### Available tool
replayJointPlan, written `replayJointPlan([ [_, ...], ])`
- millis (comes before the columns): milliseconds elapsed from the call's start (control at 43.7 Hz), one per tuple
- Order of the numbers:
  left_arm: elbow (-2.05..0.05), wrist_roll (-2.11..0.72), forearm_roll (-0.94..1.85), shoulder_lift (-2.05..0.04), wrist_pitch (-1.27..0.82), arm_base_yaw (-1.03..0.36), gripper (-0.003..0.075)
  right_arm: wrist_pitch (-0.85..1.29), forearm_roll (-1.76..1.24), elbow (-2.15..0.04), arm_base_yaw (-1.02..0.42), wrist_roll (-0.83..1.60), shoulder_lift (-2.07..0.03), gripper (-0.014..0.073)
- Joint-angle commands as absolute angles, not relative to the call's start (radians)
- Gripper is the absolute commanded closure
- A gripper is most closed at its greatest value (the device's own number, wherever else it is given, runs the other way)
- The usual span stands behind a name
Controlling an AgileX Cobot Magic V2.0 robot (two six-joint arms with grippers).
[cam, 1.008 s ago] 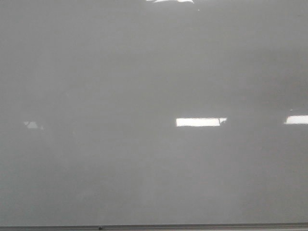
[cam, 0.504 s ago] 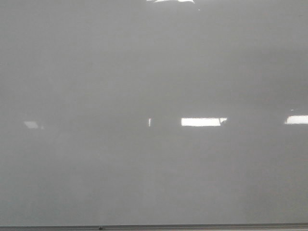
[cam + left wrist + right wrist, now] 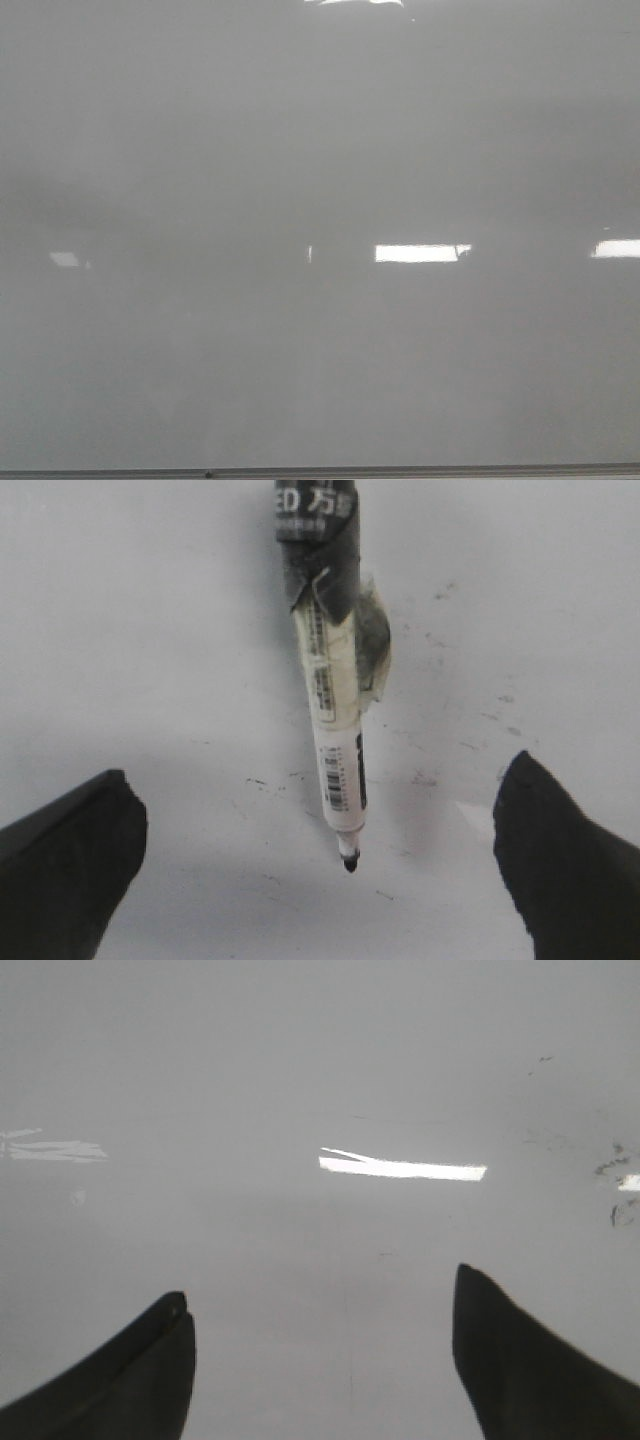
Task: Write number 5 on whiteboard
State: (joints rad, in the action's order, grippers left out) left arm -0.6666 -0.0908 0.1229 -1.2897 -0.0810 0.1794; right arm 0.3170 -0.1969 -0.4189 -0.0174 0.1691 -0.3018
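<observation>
Two grippers, left (image 3: 320, 865) and right (image 3: 320, 1355), both spread wide, uncapped marker (image 3: 335, 740) between left fingers, tip near blank whiteboard (image 3: 320, 150).

Both the left gripper (image 3: 320, 860) and right gripper (image 3: 320, 1360) hold their fingers spread wide.

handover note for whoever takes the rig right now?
Left claw: fingers spread wide; a white whiteboard marker with black tape, seemingly fixed to the wrist, points at the board, tip bare.
Right claw: open, empty, facing the board.
Glossy pale grey whiteboard: fills the front view, with glare patches and faint smudges only.
Done: no stroke of the 5 is visible.
Left: the whole 5.
</observation>
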Motion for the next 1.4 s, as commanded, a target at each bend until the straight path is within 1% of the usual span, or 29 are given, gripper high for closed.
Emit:
replayJointPlan([
  [0,-0.725,-0.090,0.117,-1.315,0.017,0.181,0.0049,0.240,-0.195,-0.457,-0.016,0.180,-0.317,0.0036],
  [229,-0.750,-0.090,0.117,-1.406,0.047,0.181,0.0049,0.242,-0.195,-0.457,-0.016,0.180,-0.317,0.0036],
  [664,-0.750,-0.090,0.117,-1.468,0.123,0.181,0.0050,0.242,-0.195,-0.457,-0.016,0.180,-0.317,0.0036],
  [733,-0.750,-0.090,0.117,-1.468,0.119,0.181,0.0069,0.242,-0.195,-0.457,-0.016,0.180,-0.317,0.0036],
  [756,-0.750,-0.090,0.117,-1.468,0.117,0.181,0.0084,0.242,-0.195,-0.457,-0.016,0.180,-0.317,0.0036],
  [825,-0.750,-0.090,0.117,-1.468,0.117,0.181,0.0170,0.242,-0.195,-0.457,-0.016,0.180,-0.317,0.0036],
  [893,-0.750,-0.090,0.115,-1.468,0.117,0.181,0.0296,0.242,-0.195,-0.457,-0.016,0.180,-0.317,0.0036],
  [939,-0.750,-0.090,0.115,-1.468,0.117,0.181,0.0365,0.242,-0.195,-0.457,-0.016,0.180,-0.317,0.0036],
  [962,-0.750,-0.090,0.115,-1.468,0.117,0.181,0.0420,0.242,-0.195,-0.457,-0.016,0.180,-0.317,0.0036],
  [1008,-0.750,-0.090,0.115,-1.468,0.121,0.181,0.0498,0.242,-0.195,-0.457,-0.016,0.180,-0.317,0.0036],
  [1031,-0.750,-0.090,0.115,-1.468,0.121,0.181,0.0524,0.242,-0.195,-0.457,-0.016,0.180,-0.317,0.0036],
  [1054,-0.750,-0.090,0.115,-1.468,0.123,0.181,0.0572,0.242,-0.195,-0.457,-0.016,0.180,-0.317,0.0036],
  [1168,-0.750,-0.090,0.096,-1.468,0.129,0.181,0.0720,0.242,-0.195,-0.457,-0.016,0.180,-0.317,0.0036],
  [1191,-0.750,-0.090,0.091,-1.468,0.129,0.181,0.0742,0.242,-0.195,-0.457,-0.016,0.180,-0.317,0.0036],
  [1260,-0.750,-0.090,0.085,-1.466,0.123,0.181,0.0741,0.242,-0.195,-0.457,-0.016,0.180,-0.317,0.0036],
  [1375,-0.750,-0.090,0.085,-1.428,0.048,0.174,0.0741,0.242,-0.195,-0.457,-0.016,0.180,-0.317,0.0036],
])
